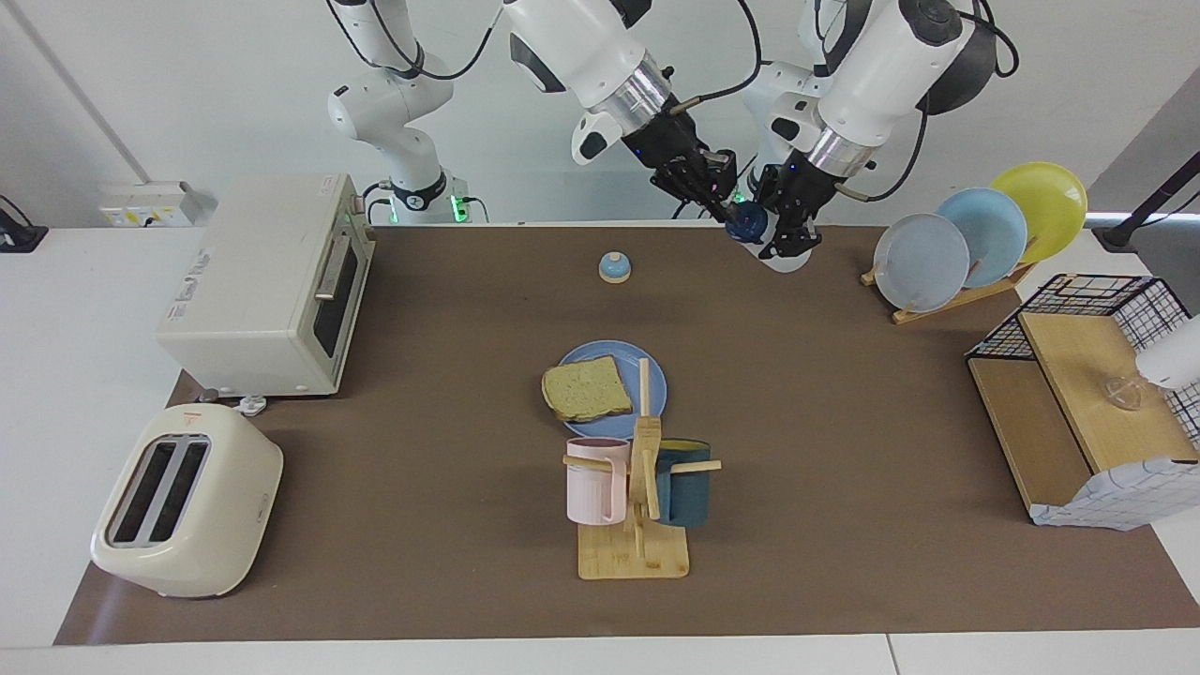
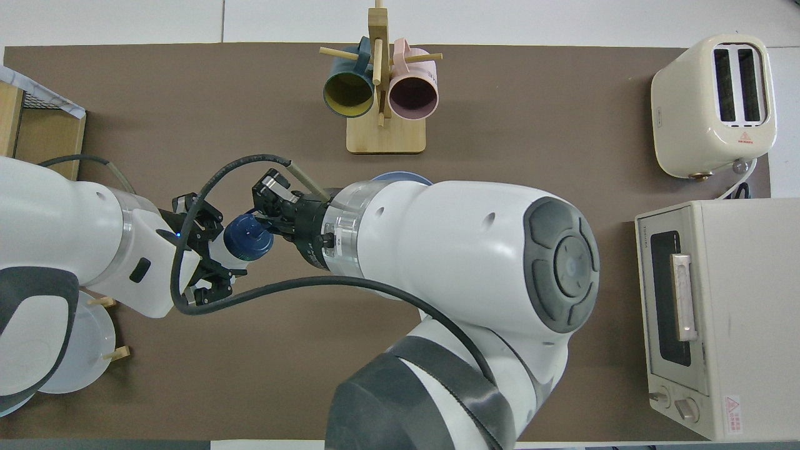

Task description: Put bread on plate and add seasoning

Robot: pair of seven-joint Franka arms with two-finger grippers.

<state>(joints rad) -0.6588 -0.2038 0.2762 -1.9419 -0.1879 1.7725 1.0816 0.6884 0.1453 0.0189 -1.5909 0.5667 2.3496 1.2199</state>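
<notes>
Bread [image 1: 587,389] is plated already; seasoning bottle [image 1: 783,255] is clenched in left hand [image 1: 786,239], cap [image 1: 747,222] pinched by right hand [image 1: 722,202], at the plate's [image 1: 656,394] 1 o'clock. Uncapping is probably next.

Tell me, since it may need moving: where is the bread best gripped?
Probably the crust edge overhanging the plate toward the right arm's end. The bread lies flat, so only there can fingers close above and below, coming in low from that end.

Bright, even light seemingly from above leaves soft shadows beside the mug rack [image 1: 636,487] and toaster [image 1: 186,502]; both views are sharp, without glare.
</notes>
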